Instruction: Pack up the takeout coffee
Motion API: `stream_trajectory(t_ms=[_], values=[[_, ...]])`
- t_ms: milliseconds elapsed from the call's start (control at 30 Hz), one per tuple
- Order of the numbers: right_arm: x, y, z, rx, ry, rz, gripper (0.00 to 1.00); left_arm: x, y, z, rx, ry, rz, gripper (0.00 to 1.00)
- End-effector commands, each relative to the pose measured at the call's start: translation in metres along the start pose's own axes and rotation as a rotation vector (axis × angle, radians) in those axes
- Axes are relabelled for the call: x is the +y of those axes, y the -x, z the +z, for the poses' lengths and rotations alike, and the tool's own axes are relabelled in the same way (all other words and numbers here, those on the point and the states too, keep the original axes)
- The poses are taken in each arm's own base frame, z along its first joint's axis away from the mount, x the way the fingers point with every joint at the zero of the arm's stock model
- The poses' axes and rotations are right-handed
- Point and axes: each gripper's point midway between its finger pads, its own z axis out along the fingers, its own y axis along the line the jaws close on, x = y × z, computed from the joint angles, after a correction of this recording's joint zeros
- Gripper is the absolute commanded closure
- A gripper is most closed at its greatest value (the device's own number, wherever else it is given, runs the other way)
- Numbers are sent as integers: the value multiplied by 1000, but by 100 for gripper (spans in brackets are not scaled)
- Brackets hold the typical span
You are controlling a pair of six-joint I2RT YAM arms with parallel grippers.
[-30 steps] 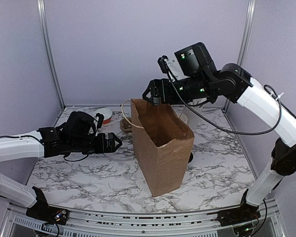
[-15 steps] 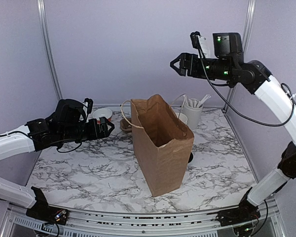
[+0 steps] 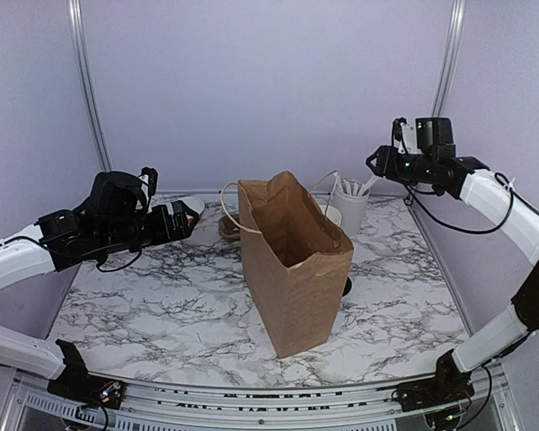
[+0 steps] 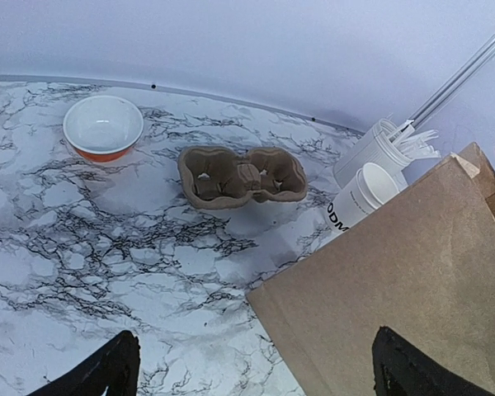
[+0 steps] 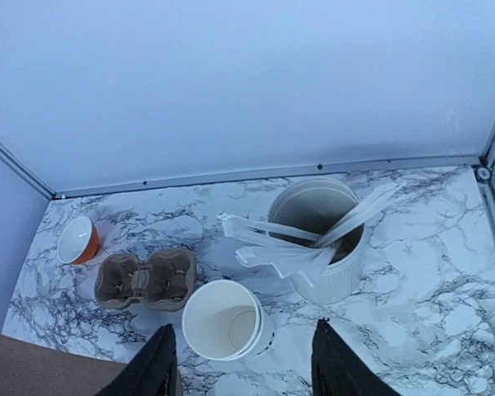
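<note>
1. Nearest me, a brown paper bag [image 3: 292, 260] stands upright with its mouth open in the middle of the marble table [image 3: 162, 314].
2. My left gripper [image 4: 256, 370] hangs over the table's left side. Its fingers are spread wide with nothing between them.
3. My right gripper [image 5: 246, 363] hangs high over the back right corner, fingers apart and holding nothing.
4. Behind the bag, the white paper cup [image 5: 224, 320] stands upright and uncovered, just beside the cup of stirrers. The overhead view shows only its rim past the bag. The right wrist view looks down into its mouth. Only the left wrist view shows the dark lettering near its base.
5. A dark sliver [image 3: 347, 287] shows at the bag's right foot, in the overhead view alone. I cannot tell whether it is the lid.
6. Farther back stands the ribbed white cup of stirrers [image 5: 322, 239]. To its left lies a brown pulp cup carrier [image 4: 242, 176]. Farthest left, near the back wall, is an orange bowl [image 4: 103, 126] with a white inside.
</note>
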Motion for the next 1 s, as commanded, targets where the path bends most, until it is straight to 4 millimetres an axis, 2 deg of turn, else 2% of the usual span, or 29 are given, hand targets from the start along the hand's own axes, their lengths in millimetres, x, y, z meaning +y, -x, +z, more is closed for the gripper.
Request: stream_trajectory(t_ms=[0, 100, 300, 467, 733, 967], values=[[-26, -11, 23, 4, 24, 58, 50, 2, 13, -10, -33, 16, -2, 1], [-39, -21, 42, 30, 2, 55, 55, 2, 12, -10, -33, 15, -2, 1], [-44, -36, 75, 88, 10, 55, 62, 5, 13, -13, -41, 20, -12, 1], [-52, -41, 87, 101, -17, 49, 63, 7, 12, -14, -43, 24, -19, 1], [-64, -37, 102, 89, -72, 17, 65, 8, 10, -13, -35, 25, -18, 1], [-66, -39, 116, 100, -95, -17, 68, 7, 9, -13, -33, 22, -23, 1]])
